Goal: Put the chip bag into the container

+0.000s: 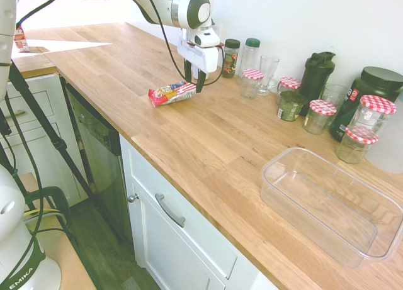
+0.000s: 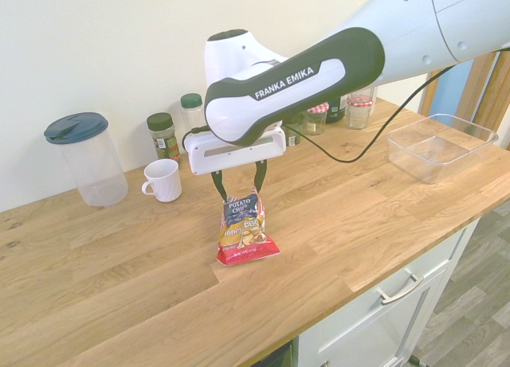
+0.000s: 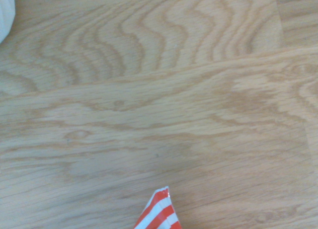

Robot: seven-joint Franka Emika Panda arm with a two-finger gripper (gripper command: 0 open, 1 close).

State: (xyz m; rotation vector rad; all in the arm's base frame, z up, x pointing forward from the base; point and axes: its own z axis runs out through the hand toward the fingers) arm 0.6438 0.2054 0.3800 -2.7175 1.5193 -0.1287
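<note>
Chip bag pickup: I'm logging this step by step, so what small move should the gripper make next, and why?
Probably close the fingers. The gripper is open and low, with one finger on each side of the striped end of the chip bag, which lies flat on the wooden counter. The container stands empty far along the counter.

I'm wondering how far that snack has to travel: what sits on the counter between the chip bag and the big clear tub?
In the first exterior view, only bare wooden counter lies between the chip bag and the tub; the jars stand off along the wall.
</note>
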